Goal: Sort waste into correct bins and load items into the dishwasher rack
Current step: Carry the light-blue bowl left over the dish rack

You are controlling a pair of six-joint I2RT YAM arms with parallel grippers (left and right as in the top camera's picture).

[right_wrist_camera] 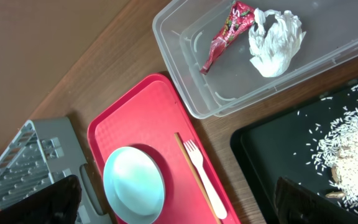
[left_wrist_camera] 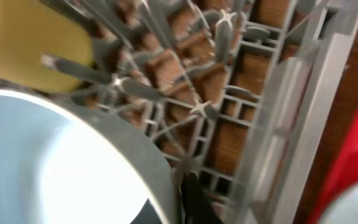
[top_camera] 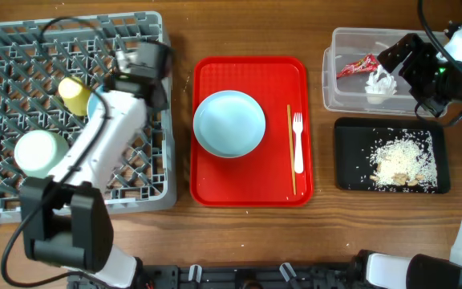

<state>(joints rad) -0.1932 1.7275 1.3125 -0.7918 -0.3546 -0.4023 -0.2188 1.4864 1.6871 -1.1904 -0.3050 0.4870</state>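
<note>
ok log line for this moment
left hand over rack, grip unclear | right hand open above tub | wrapper, napkin in tub | rice in black tray | bowl, fork on red tray

- Red serving tray (top_camera: 215, 172): mid-table, rectangular w/ rounded corners and a raised lip, long side running front to back.
- Thin wooden stick (top_camera: 289, 148), prob. a chopstick: lies flat on tray's R side, approx. parallel to the R lip.
- Wooden table (top_camera: 247, 32): brown grain, wood showing either side of tray.
</note>
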